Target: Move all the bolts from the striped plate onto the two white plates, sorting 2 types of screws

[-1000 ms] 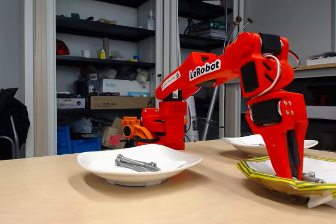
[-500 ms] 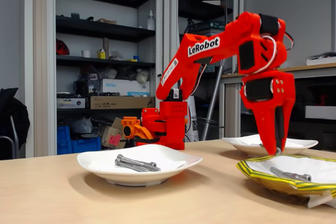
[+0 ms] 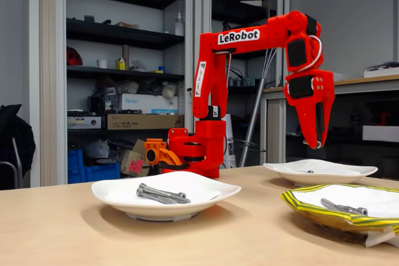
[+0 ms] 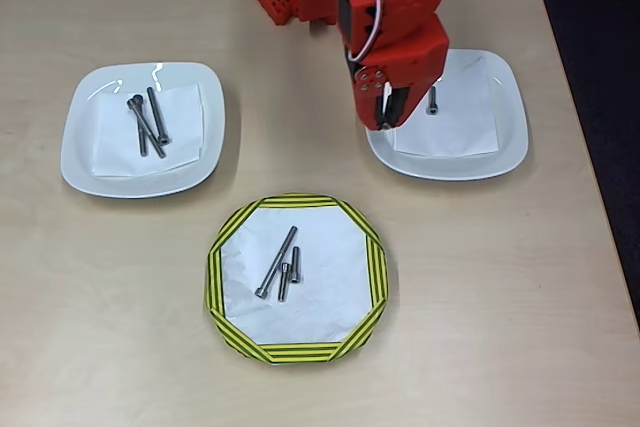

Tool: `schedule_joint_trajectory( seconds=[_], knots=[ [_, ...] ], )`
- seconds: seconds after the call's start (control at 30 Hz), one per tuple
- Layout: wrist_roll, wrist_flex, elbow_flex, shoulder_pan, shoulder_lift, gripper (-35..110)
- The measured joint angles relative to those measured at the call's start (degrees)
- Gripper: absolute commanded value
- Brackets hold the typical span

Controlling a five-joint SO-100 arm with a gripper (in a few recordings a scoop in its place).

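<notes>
A: We find the pincer point(image 3: 318, 143) raised well clear of the striped plate point(image 4: 372, 247), where a second ago it was down inside it. It hangs above the near edge of the right white plate point(image 4: 505, 142) in the overhead view. Is it carrying a bolt?

B: We cannot tell. The fingers look nearly closed in the fixed view, with a small bright tip at their end, too small to identify.

A: Contents of the plates?

B: The left white plate point(image 4: 80, 152) holds three long bolts point(image 4: 147, 119). The right one holds a single short bolt point(image 4: 432, 100). The striped plate retains one long bolt point(image 4: 277, 260) and two short bolts point(image 4: 290, 273), lying close together.

A: We judge a short bolt is probably in transit, leaving three to sort.
</notes>
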Motion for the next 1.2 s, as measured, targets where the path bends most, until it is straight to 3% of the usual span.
schedule_joint_trajectory(
  seconds=[0.3, 0.67, 0.83, 1.03, 1.2],
  knots=[
    [21.45, -9.76, 14.77, -16.70, 8.53, 3],
    [23.20, -19.78, 19.78, -18.90, 9.23, 12],
    [13.97, -25.66, 19.78, -12.66, 9.32, 13],
    [-9.14, -38.41, 18.63, 1.93, 5.71, 14],
    [-22.32, -40.25, 10.81, 10.90, -1.05, 13]
  ],
)
